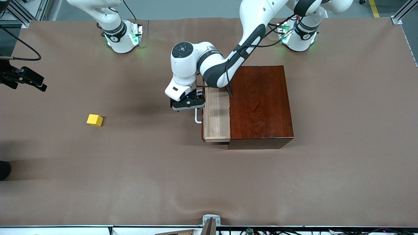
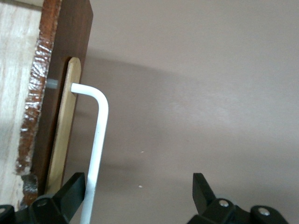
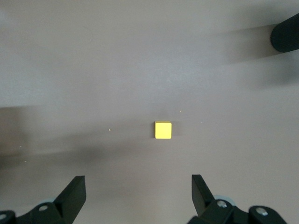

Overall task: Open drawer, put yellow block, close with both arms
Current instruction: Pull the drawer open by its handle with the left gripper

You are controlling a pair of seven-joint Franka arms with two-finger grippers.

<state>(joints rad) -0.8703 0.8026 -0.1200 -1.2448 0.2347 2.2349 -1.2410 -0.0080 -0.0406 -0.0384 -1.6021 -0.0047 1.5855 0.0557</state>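
Note:
The drawer (image 1: 215, 114) stands partly pulled out of the dark reddish-brown box (image 1: 261, 104), its pale wood tray showing. My left gripper (image 1: 186, 107) is down at the white handle (image 1: 197, 118). In the left wrist view the left gripper (image 2: 138, 179) is open, with the handle bar (image 2: 98, 140) just inside one finger (image 2: 72, 191), beside the dark drawer front (image 2: 70, 46). The yellow block (image 1: 94, 120) lies alone on the table toward the right arm's end. My right gripper (image 1: 38, 84) hangs high there, and the right gripper (image 3: 138, 179) is open and empty, with the block (image 3: 163, 130) well below it.
A brown cover (image 1: 209, 182) spans the whole table. A dark rounded object (image 1: 4, 169) juts in at the table's edge at the right arm's end, also seen as a dark object (image 3: 286, 37). A small metal mount (image 1: 210, 223) sits at the table edge nearest the front camera.

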